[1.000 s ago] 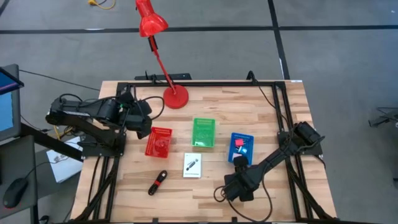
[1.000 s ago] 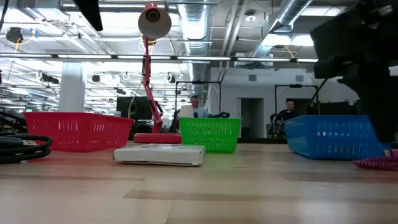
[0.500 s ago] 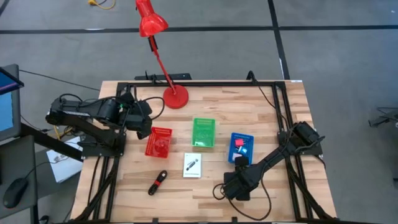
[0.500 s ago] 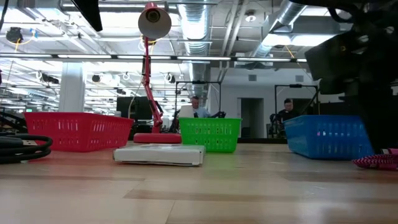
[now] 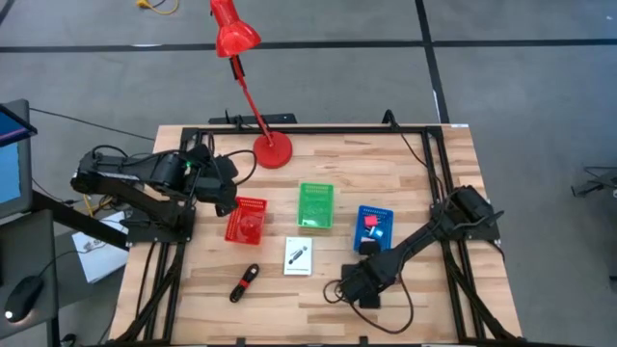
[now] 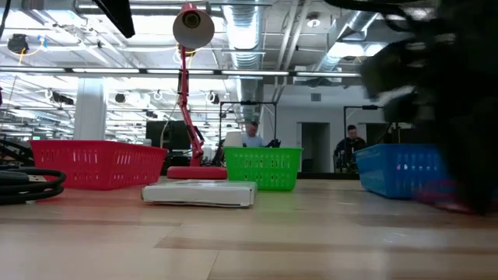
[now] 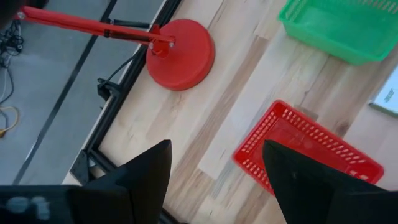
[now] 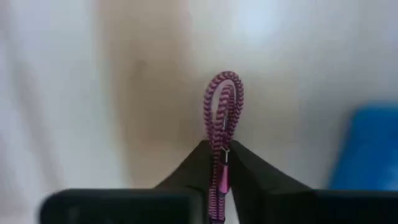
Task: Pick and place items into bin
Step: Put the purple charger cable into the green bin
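At the far left of the table the left gripper point(image 5: 224, 183) hangs by the left edge with its fingers spread and nothing between them; the left wrist view looks past them at the red bin point(image 7: 308, 149) and the round foot of the red desk lamp point(image 7: 180, 53). The red bin point(image 5: 246, 220) looks empty. In front of it, nearer the table's near edge, the coiled black cable with a red tie point(image 5: 245, 281) lies loose on the wood, and just to its right the flat white box point(image 5: 299, 256) with its dark picture also lies loose. The green bin point(image 5: 315, 206) sits in the middle, and I can make out nothing inside it. To its right the blue bin point(image 5: 375, 228) already holds a few small pieces, one red and one pale. Near the table's near edge, below the blue bin, the right gripper point(image 5: 359, 287) is down low; the right wrist view shows its fingers point(image 8: 193, 168) pressed together on the pink-purple cord point(image 8: 222, 115), whose braided loop sticks out past the tips above the wood. I judge the sorting partly done: some items are binned, the cord is gripped but not yet placed, and the cable and box are left.
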Action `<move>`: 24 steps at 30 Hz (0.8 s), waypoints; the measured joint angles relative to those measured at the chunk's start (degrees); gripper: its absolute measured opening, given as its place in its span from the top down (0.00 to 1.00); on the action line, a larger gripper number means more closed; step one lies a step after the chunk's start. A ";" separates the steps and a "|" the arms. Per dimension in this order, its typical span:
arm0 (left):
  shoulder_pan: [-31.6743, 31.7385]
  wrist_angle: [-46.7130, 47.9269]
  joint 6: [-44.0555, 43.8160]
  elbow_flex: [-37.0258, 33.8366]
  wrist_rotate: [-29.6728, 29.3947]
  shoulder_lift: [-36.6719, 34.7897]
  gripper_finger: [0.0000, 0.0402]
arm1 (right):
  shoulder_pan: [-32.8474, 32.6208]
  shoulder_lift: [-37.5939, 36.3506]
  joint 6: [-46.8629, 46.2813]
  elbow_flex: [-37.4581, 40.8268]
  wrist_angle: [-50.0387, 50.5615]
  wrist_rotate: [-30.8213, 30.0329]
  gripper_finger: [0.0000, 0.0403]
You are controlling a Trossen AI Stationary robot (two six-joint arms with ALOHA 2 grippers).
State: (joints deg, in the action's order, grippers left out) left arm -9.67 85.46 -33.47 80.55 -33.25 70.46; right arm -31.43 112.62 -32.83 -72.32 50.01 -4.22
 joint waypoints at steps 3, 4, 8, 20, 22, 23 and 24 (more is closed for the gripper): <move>0.00 -0.12 -0.02 0.00 0.02 0.00 0.40 | 1.14 0.24 -0.97 -1.58 -0.35 -4.79 0.95; 0.00 -0.12 -0.02 0.00 0.02 0.00 0.40 | 1.32 0.24 -1.26 -2.43 -0.11 -6.72 0.94; -0.02 -0.18 0.00 0.00 0.04 0.00 0.40 | 1.66 0.24 -1.16 -7.86 -0.35 -13.71 0.89; -0.02 -1.63 -0.04 0.02 4.64 0.00 0.40 | 13.04 0.10 -2.14 -21.94 -0.49 -42.44 0.94; -0.02 -1.83 -0.03 0.02 5.91 0.00 0.40 | 16.80 0.09 -4.84 -22.33 -1.97 -41.31 0.92; -0.02 -2.09 -0.01 0.02 6.33 0.00 0.40 | 18.76 0.09 -5.10 -22.33 -2.67 -39.72 0.90; -0.02 -2.31 -0.01 0.02 6.53 0.00 0.40 | 20.53 0.09 -5.11 -22.33 -3.04 -37.91 0.89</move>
State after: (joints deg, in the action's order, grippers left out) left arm -9.69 83.15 -33.48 80.58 -26.72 70.46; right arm -10.90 112.71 -37.93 -94.65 46.97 -42.13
